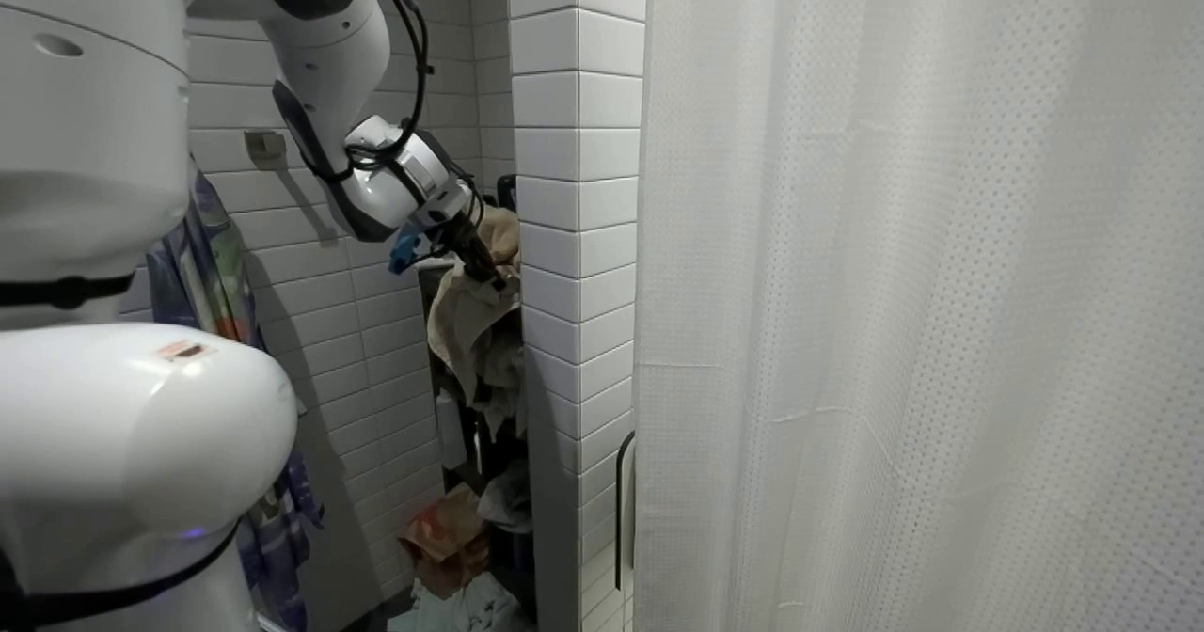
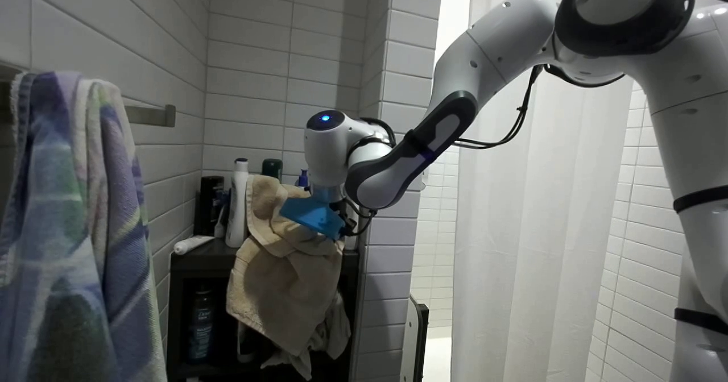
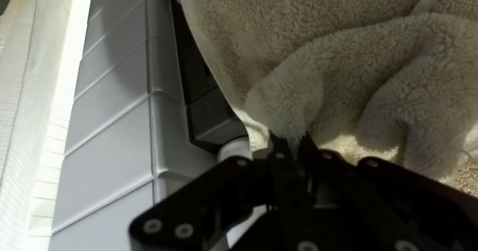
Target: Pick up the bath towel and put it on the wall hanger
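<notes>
The beige-tan bath towel lies bunched on top of a dark shelf unit and drapes down its front, limp and folded. In the wrist view, my gripper is shut on a raised fold of the towel, pinched between the fingertips. An exterior view shows the gripper angled down into the towel beside the tiled corner. The wall hanger, a flat metal bar on the left wall, carries a blue patterned cloth; its end also appears in an exterior view as a bracket.
Bottles and a white tube crowd the shelf top around the towel. A tiled wall corner stands close beside the gripper. A white curtain hangs beyond that corner. Below the shelf is a paper bag.
</notes>
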Controlling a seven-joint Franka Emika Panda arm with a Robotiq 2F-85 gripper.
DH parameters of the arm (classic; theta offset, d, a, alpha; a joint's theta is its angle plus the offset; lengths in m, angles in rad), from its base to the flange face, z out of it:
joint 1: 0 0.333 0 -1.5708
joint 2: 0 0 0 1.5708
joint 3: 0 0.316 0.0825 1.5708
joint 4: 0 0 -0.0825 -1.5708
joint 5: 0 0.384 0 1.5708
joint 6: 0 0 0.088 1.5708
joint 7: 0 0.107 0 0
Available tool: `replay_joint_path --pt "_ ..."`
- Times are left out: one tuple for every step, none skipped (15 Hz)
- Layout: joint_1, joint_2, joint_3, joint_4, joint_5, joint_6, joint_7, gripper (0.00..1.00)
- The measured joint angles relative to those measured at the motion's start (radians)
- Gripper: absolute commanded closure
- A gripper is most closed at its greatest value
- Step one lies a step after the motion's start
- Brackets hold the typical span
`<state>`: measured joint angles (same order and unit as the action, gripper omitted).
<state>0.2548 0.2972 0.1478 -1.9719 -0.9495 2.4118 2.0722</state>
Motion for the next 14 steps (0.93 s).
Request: replay_joint_path --pt "0.002 -0.003 0.0 -0.002 0.0 0.0 -0.001 0.98" --pt "0.006 -0.008 0.001 -0.004 -0.001 0.001 -0.004 0.98" --pt "0.011 -0.019 0.003 -0.009 -0.001 0.001 -0.01 0.98" --pt "0.016 -0.033 0.007 -0.016 -0.001 0.0 -0.024 0.98" --pt "0.02 -0.055 0.014 -0.026 0.004 -0.002 -0.046 0.98" --pt "0.023 -0.081 0.023 -0.038 0.013 -0.003 -0.071 0.98" --pt "0.025 -0.113 0.034 -0.052 0.022 -0.008 -0.097 0.98" --pt "0.028 -0.149 0.046 -0.066 0.037 -0.021 -0.123 0.98" --pt "0.03 -0.188 0.057 -0.079 0.053 -0.035 -0.147 0.98" --pt "0.033 -0.228 0.068 -0.091 0.066 -0.051 -0.167 0.98" --pt "0.035 -0.268 0.079 -0.101 0.078 -0.07 -0.185 0.98" --pt "0.036 -0.305 0.089 -0.11 0.087 -0.087 -0.201 0.98" --pt "0.037 -0.338 0.099 -0.118 0.094 -0.104 -0.213 0.98" --pt "0.037 -0.367 0.108 -0.124 0.102 -0.117 -0.224 0.98"
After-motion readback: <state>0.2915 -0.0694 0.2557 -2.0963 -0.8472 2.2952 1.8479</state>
